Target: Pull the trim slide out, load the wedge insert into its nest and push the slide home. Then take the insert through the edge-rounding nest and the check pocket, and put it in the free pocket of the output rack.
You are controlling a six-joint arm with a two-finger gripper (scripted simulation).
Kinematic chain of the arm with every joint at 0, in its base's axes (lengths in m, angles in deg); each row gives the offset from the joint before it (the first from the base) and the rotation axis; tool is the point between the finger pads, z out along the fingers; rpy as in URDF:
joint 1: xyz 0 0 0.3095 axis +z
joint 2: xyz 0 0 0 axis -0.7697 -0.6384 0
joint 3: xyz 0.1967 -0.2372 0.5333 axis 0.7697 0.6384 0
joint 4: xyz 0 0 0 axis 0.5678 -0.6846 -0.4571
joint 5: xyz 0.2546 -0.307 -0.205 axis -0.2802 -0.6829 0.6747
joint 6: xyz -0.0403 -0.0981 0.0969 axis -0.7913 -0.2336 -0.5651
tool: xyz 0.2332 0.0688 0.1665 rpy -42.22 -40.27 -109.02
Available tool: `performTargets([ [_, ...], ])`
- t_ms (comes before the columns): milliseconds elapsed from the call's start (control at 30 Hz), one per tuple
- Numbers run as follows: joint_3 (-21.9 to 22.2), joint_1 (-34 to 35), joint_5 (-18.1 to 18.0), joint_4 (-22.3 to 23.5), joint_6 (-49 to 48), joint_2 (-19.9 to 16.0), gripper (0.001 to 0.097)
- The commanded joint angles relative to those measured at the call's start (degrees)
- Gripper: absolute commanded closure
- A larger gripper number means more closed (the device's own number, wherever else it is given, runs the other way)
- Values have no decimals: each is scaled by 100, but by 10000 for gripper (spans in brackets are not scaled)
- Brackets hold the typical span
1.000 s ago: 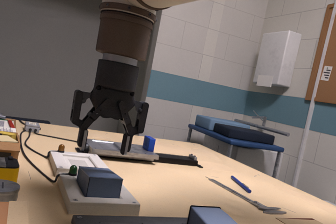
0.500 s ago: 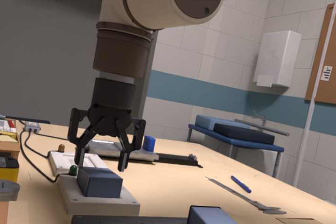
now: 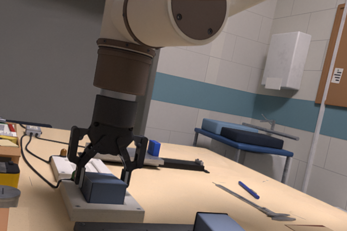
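The wedge insert (image 3: 103,188), a dark blue-grey block, sits upright in the recess of a pale square nest plate (image 3: 101,205) near the front left of the table. My gripper (image 3: 103,177) hangs straight over it, open, with a finger at each side of the block's top and nothing held. Behind it lies the trim slide (image 3: 141,159), a grey plate with a small blue handle (image 3: 153,147) on a dark rail (image 3: 183,164). A white plate with a shallow square pocket and an amber lamp (image 3: 63,152) lies just behind the nest plate.
A blue-topped cart (image 3: 245,141) stands beyond the table's far edge. A caliper (image 3: 254,204) and a blue pen (image 3: 249,190) lie on the right. A blue-grey box (image 3: 217,222) on a dark rail sits at the front edge. A yellow box (image 3: 3,173) and a tray of papers crowd the left.
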Motion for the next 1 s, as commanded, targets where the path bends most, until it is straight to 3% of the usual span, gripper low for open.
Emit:
performTargets([
  [0,-5,0,1,-2,0,7,181],
  [367,-4,0,5,-1,0,3,181],
  [967,-4,0,5,-1,0,3,536],
])
